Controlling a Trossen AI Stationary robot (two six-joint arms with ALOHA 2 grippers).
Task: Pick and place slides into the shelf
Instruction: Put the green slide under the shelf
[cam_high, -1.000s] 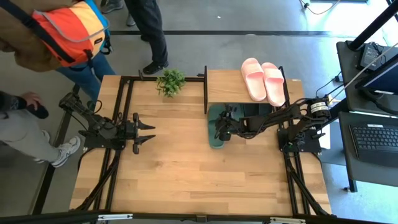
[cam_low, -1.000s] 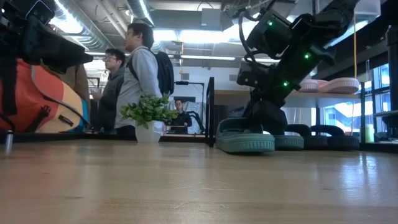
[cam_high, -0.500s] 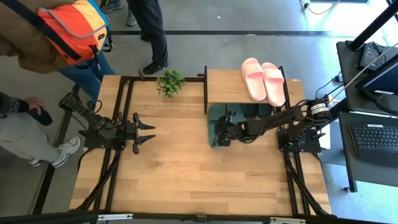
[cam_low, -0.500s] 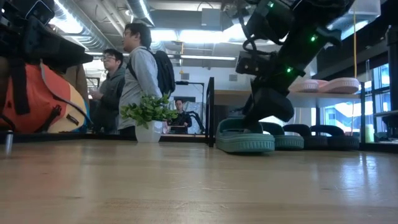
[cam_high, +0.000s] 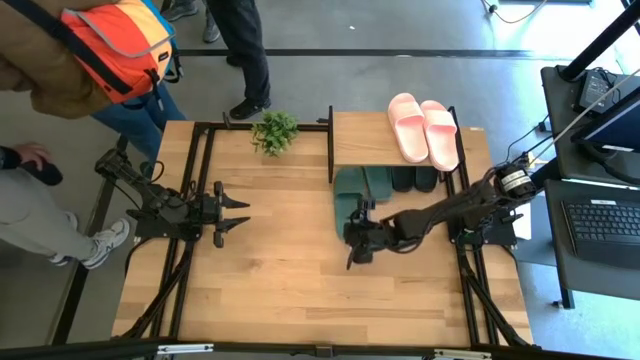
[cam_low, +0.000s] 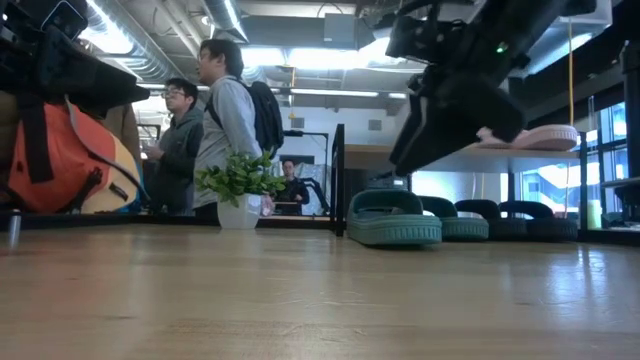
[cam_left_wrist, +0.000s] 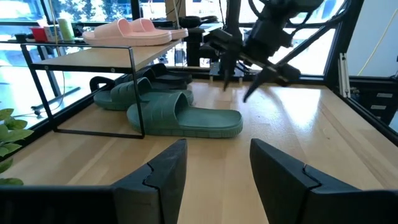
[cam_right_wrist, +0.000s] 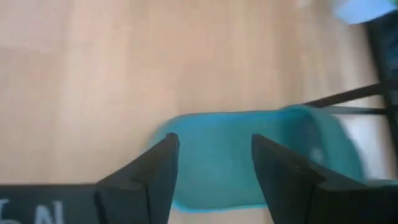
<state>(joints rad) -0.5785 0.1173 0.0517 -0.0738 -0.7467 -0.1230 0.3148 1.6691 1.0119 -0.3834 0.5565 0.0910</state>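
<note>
The shelf (cam_high: 365, 135) stands at the table's far right. The pale pink pair (cam_high: 425, 128) lies on its top plank. On the table under it rest the black pair (cam_high: 412, 180) and one green slide (cam_high: 378, 180). The other green slide (cam_high: 350, 192) lies flat on its sole, toe under the shelf and heel sticking out toward the near edge. My right gripper (cam_high: 352, 256) hovers open above the table just near of that heel, fingers pointing down; in the left wrist view my right gripper (cam_left_wrist: 235, 93) is clear of the green slide (cam_left_wrist: 183, 118). My left gripper (cam_high: 243, 212) waits open at the table's left.
A potted plant (cam_high: 275, 130) stands at the far edge, left of the shelf. People stand beyond the table's far-left corner, one with an orange bag (cam_high: 115, 50). Black frame rails (cam_high: 200, 170) run along the left side. Bare wood (cam_high: 300, 290) spreads across the near half.
My right gripper has risen off the outer green slide and drawn back toward the table's near edge, tipping its fingers downward. The slide has stayed on the table at the shelf's front. My left arm has kept still.
</note>
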